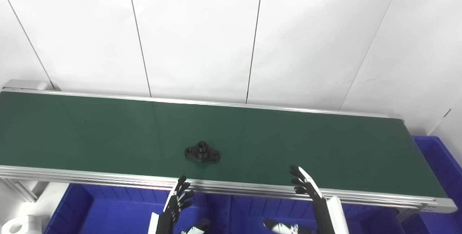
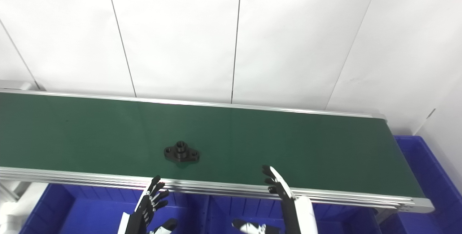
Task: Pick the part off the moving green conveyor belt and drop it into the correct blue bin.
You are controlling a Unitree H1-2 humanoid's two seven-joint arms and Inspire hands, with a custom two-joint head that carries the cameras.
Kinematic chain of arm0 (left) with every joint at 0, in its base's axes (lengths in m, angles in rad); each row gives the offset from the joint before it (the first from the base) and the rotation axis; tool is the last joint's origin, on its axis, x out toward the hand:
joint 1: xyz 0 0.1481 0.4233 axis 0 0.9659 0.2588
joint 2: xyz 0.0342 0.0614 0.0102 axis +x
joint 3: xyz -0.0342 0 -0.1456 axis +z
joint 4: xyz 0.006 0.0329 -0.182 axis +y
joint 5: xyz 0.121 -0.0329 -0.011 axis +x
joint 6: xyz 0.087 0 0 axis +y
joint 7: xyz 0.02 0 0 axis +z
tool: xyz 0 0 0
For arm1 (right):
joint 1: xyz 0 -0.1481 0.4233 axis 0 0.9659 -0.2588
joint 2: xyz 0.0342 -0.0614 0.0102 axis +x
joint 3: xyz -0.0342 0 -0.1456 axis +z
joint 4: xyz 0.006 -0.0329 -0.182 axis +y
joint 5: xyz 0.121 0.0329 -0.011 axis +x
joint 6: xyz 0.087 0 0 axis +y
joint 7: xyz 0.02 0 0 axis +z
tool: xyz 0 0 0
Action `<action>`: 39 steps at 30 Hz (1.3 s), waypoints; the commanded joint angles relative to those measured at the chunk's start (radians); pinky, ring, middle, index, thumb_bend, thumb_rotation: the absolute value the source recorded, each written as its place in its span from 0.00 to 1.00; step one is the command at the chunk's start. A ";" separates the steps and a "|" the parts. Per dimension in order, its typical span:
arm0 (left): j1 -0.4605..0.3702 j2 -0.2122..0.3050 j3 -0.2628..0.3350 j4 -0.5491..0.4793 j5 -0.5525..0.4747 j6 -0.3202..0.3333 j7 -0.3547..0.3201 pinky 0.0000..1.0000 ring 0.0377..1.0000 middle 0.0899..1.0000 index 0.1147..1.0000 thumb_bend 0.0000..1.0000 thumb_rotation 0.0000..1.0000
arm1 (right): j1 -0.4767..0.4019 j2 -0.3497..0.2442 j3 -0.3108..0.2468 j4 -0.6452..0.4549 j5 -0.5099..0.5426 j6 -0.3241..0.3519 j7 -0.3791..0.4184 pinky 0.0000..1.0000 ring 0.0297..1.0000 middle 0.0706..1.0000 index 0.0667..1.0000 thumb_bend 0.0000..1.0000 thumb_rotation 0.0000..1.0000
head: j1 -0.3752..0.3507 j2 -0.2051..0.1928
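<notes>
Both our hands hover open and empty at the near rail of the green conveyor belt: our left hand with fingers spread, our right hand reaching just over the belt's edge. We see the black flanged part lying on the belt between them, nearer our left. Blue bins sit below the rail.

One part — one belt — two robot hands
</notes>
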 commanded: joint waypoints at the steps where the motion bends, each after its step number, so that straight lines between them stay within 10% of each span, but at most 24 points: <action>1: -0.006 -0.007 -0.008 -0.028 -0.007 -0.023 -0.008 0.81 0.84 0.91 0.94 0.84 0.68 | -0.075 0.022 0.021 -0.011 -0.063 0.060 -0.004 0.60 0.73 0.81 0.85 0.98 0.45 | -0.001 0.003; 11: 0.003 -0.016 -0.021 -0.037 -0.007 -0.022 -0.014 0.83 0.87 0.93 0.97 0.81 0.70 | -0.317 -0.003 0.142 0.194 -0.274 0.196 -0.018 0.53 0.66 0.76 0.81 0.98 0.40 | -0.011 0.006; 39: 0.029 -0.082 -0.076 -0.048 0.053 -0.029 0.013 0.83 0.88 0.94 0.99 0.78 0.73 | -0.672 0.008 0.294 0.642 -0.256 0.330 0.027 0.34 0.42 0.58 0.73 0.96 0.39 | 0.048 0.009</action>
